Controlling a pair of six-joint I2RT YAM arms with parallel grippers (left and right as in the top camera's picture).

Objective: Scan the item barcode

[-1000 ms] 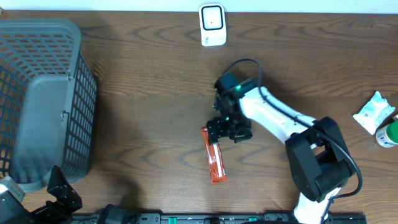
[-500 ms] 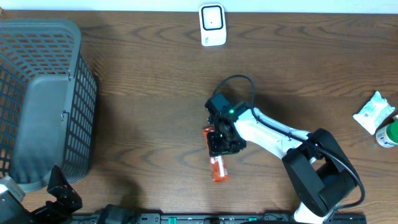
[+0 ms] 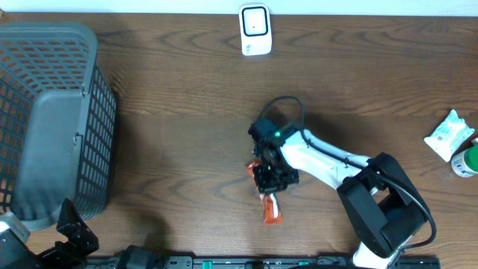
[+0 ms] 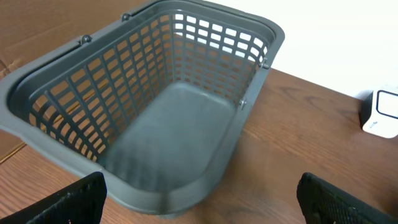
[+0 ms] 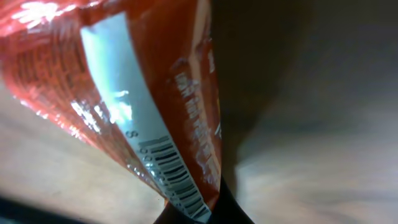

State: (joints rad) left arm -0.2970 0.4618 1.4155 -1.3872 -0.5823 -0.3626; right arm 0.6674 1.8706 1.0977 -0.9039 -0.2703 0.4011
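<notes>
Directly beneath the right end effector (image 3: 269, 181) lies the orange packet (image 3: 272, 213), pinched.

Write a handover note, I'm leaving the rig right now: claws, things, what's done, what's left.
Left claw: open, holding nothing, facing the basket.
Right claw: shut on the packet, mid-table.
Scanner: at the far edge, apart from the packet.
Done: packet gripped; its barcode shows in the right wrist view.
Left: lift the packet and present the barcode to the scanner.
</notes>
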